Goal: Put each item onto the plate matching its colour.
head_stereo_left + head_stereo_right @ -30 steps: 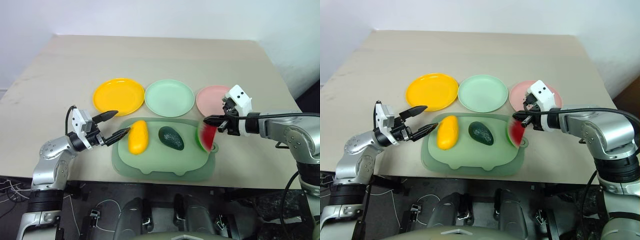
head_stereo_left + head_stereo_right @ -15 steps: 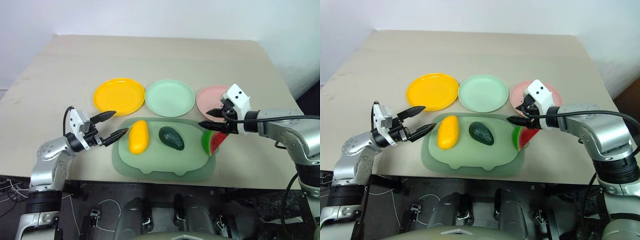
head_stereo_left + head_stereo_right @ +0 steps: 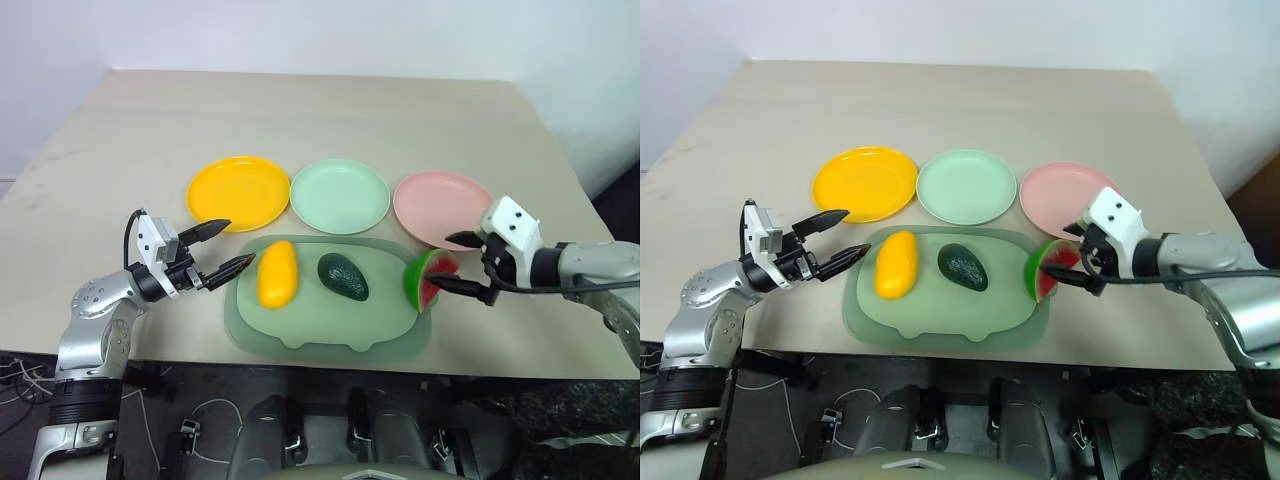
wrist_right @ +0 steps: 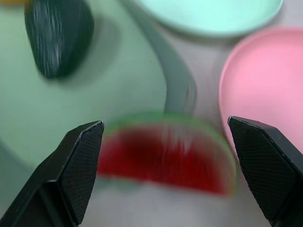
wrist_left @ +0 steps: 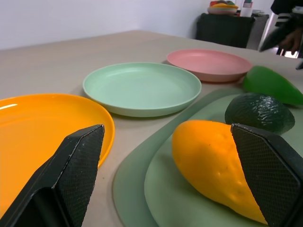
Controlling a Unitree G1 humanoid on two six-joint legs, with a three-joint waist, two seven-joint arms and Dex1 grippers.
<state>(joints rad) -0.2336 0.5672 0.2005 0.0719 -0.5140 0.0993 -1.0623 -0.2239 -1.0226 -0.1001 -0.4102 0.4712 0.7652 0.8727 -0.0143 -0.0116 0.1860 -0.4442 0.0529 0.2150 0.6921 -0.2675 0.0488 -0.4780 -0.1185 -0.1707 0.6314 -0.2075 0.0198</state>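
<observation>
Beige worktop (image 3: 120, 130) with three plates in a row at the far side of a pale green mat (image 3: 330, 335): yellow plate (image 3: 238, 192) at 11 o'clock from the mat centre, mint plate (image 3: 339, 195) at 12, pink plate (image 3: 442, 197) at 2 – all three bare. On the mat: mango (image 3: 276, 273) at the 9 o'clock side, avocado (image 3: 343, 276) in the middle, watermelon wedge (image 3: 424, 277) at the 3 o'clock edge, part over the rim, red face toward the right arm.

Left pincer (image 3: 225, 250) wide open, nothing held, just off the mat's 9 o'clock edge, tips pointing at the mango, close but not touching.

Right pincer (image 3: 460, 264) fingers spread wide, nothing gripped – sits at 3 o'clock of the wedge, just beside it; contact unclear. The right wrist view shows the wedge between the spread fingers.
</observation>
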